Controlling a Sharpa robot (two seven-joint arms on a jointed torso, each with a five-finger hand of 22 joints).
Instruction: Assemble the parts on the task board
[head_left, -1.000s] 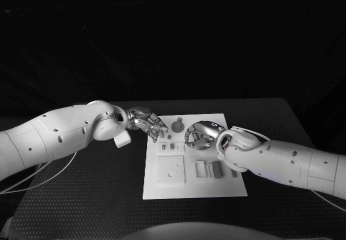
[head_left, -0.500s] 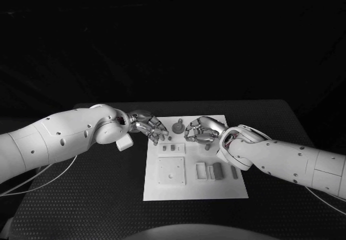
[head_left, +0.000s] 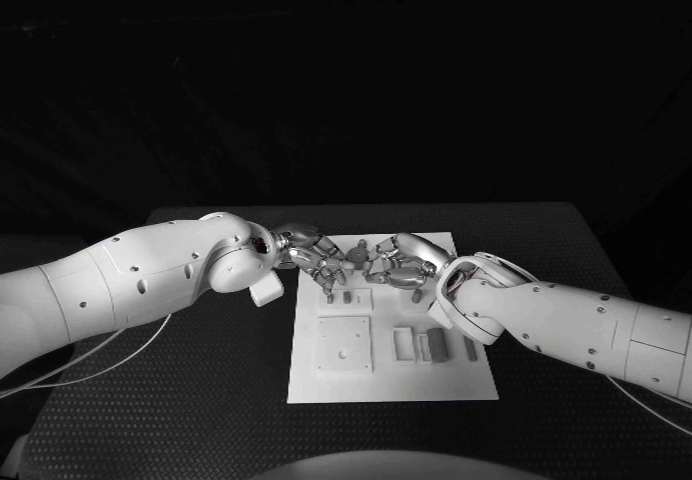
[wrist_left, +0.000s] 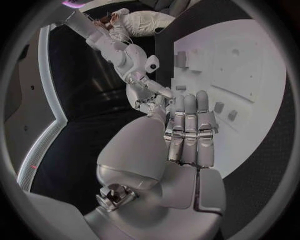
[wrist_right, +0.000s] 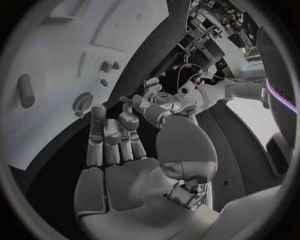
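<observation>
While both hands hover together over the far end of the task board (head_left: 389, 370), the left hand (head_left: 320, 258) shows fingers (wrist_left: 190, 131) extended side by side, grasping nothing, and the right hand has its fingers curled, most likely holding a small part. Small grey parts (head_left: 433, 346) lie on the white board's near half, on the black tabletop (head_left: 173, 390).

- Head view: high above, looking steeply down on the black textured table (head_left: 173, 400); flat white rectangular task board (head_left: 389, 375) mid-frame, at some distance.
- Left wrist view: fisheye, close behind the silver many-fingered left hand (wrist_left: 187, 135), facing along its fingers over the board (wrist_left: 250, 75).
- Right wrist view: fisheye, close behind the silver right hand (wrist_right: 119, 150), facing the board (wrist_right: 56, 65).
- Shared: board in all three; each wrist view also catching the opposite hand.
</observation>
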